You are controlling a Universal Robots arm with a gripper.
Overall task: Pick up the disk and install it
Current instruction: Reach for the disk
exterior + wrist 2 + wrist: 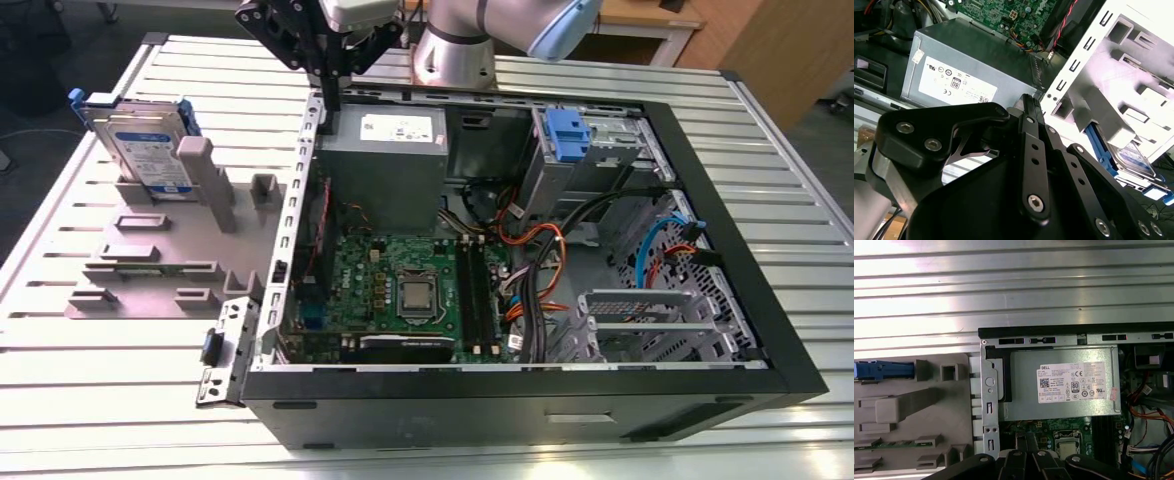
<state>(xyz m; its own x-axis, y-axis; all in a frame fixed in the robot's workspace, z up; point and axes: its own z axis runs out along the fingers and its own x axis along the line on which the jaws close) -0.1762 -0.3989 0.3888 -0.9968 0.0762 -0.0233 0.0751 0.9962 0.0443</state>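
UR arm (454,55) stands at the far side of the slatted metal table (80,380), behind the open PC case (534,405). Its wrist is turned so the black gripper (326,98) points straight down over the case's far corner on the exterior view's left. The tips hang just above the sheet-metal rim, beside the grey PSU (387,160). Claw is closed: fingers pressed together into one thin stem w/ nothing btw. them; in the second wrist view the linkage bars converge to a single narrow tip over the PSU's white label. The disk (140,150) stands on edge in a slot of the grey fixture (160,270) on the table, to the exterior view's left of the case and well apart from the gripper. Its white-and-blue label faces the exterior camera, w/ the blue bracket framing it. Inside the case, the green mobo (400,290) lies next to the PSU on the near side. A blue caddy (566,135) sits in the drive bay toward the exterior view's right, w/ orange, red & blue cables running btw. bay & board.
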